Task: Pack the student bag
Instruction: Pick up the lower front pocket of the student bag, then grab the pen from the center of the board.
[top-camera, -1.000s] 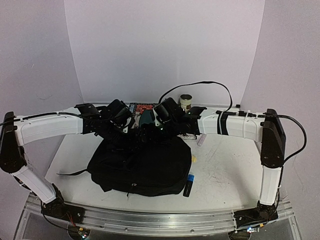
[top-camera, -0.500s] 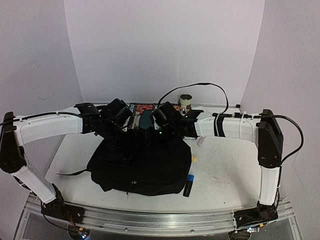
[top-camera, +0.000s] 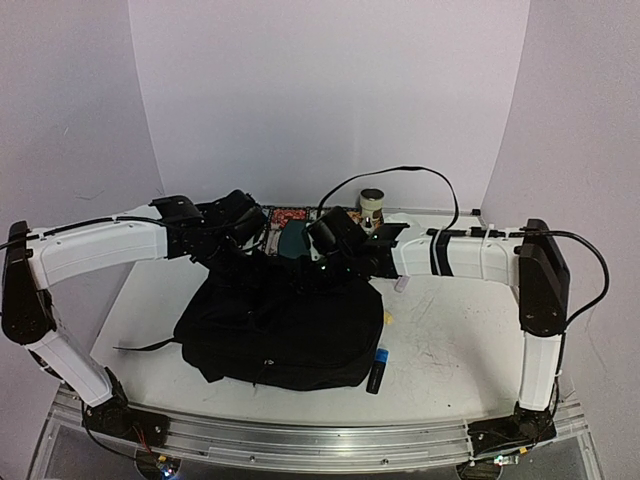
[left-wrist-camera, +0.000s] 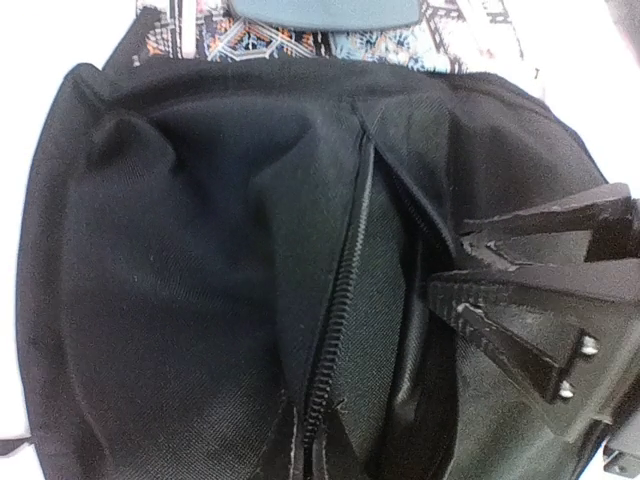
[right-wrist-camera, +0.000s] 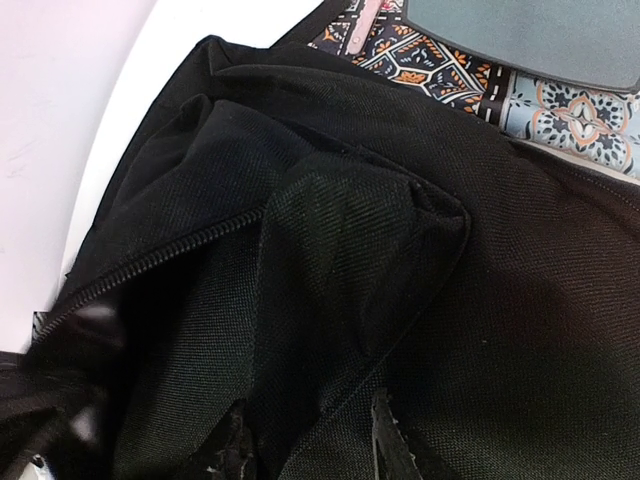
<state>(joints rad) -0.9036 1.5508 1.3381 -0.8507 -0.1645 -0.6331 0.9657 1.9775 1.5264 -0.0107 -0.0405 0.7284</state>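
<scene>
The student bag (top-camera: 285, 330) lies in the middle of the white worktop (top-camera: 450, 340), its zipper (left-wrist-camera: 340, 310) parted near the far edge, where both arms meet it. The left jaws are nearly closed just beside the open zipper; whether any cloth sits between them I cannot tell. The right jaws stand narrow, pinching a raised fold of the bag's black fabric.

Backpack (top-camera: 280, 330), black: 1. Patterned book (top-camera: 288, 216): 1. Teal case (top-camera: 293, 240): 1. Jar (top-camera: 372, 205): 1. Marker (top-camera: 377, 368), blue-tipped: 1. Small pale block (top-camera: 403, 283): 1.
</scene>
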